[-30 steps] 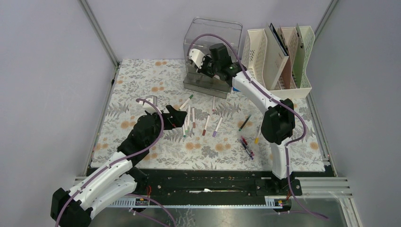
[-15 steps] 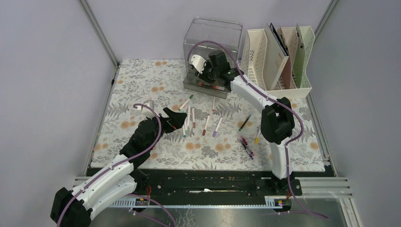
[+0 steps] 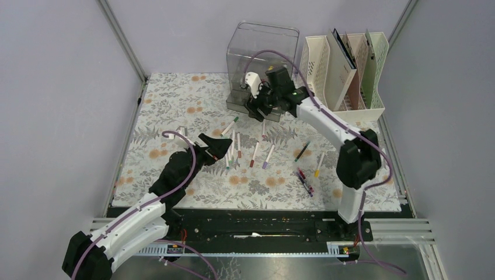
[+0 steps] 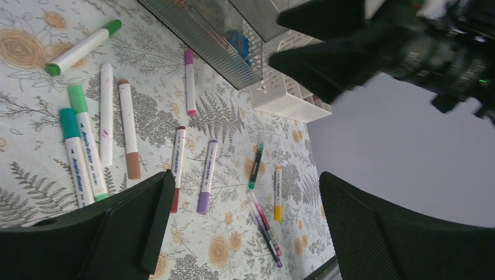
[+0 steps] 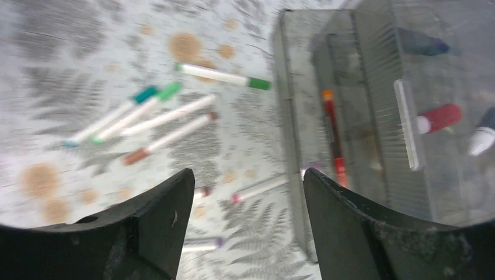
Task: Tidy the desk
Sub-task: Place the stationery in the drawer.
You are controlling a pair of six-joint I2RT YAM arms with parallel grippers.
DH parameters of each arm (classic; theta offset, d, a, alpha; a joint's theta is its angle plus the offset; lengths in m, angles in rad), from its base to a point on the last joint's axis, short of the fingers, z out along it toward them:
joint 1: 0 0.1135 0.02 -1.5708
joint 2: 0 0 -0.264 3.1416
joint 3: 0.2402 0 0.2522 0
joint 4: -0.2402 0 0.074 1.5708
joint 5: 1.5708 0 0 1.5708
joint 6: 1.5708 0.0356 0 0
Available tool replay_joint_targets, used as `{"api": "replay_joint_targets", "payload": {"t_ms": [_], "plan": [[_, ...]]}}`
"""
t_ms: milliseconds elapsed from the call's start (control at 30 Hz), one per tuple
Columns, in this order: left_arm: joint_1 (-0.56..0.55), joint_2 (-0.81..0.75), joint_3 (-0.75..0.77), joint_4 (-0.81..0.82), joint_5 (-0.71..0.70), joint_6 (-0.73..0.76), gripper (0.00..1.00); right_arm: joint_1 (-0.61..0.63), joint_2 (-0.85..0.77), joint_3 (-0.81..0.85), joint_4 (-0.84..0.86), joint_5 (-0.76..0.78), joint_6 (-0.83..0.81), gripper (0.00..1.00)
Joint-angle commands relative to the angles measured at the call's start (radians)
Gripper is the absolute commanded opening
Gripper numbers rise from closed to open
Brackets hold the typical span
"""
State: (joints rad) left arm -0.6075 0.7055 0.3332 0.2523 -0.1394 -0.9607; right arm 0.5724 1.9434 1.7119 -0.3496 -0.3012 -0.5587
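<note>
Green-capped markers [image 4: 89, 146] lie beside the left gripper [image 3: 222, 149], wide open, empty; right gripper [image 3: 260, 108] likewise. Straddle one marker squarely before closing.

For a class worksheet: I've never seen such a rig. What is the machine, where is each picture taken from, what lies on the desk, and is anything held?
Two robot arms are bolted at the near edge of the desk. The overhead view shows both. The other two pictures come from a camera on each wrist, looking past its own black fingers. Felt-tip markers and thinner pens lie scattered on the leaf-printed cloth. A clear plastic box and file holders stand at the back. The left gripper and right gripper are both open, holding nothing.
</note>
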Motion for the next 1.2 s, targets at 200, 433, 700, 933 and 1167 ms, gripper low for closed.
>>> {"api": "replay_joint_targets", "payload": {"t_ms": [200,433,700,933,1167], "plan": [[0.005,0.122,-0.003,0.204,0.134,-0.033,0.98,-0.214,-0.396,-0.304,-0.161,-0.524,0.245,0.8],[0.005,0.249,0.019,0.294,0.235,-0.066,0.97,-0.313,-0.585,-0.603,-0.124,-0.49,0.229,0.82],[-0.004,0.384,0.055,0.362,0.338,-0.12,0.93,-0.44,-0.729,-0.854,-0.124,-0.49,0.229,0.82],[-0.024,0.413,0.055,0.372,0.356,-0.137,0.92,-0.442,-0.759,-0.988,-0.124,-0.49,0.229,0.82],[-0.024,0.362,0.018,0.359,0.331,-0.14,0.92,-0.441,-0.745,-1.073,0.256,-0.091,0.548,0.76]]}}
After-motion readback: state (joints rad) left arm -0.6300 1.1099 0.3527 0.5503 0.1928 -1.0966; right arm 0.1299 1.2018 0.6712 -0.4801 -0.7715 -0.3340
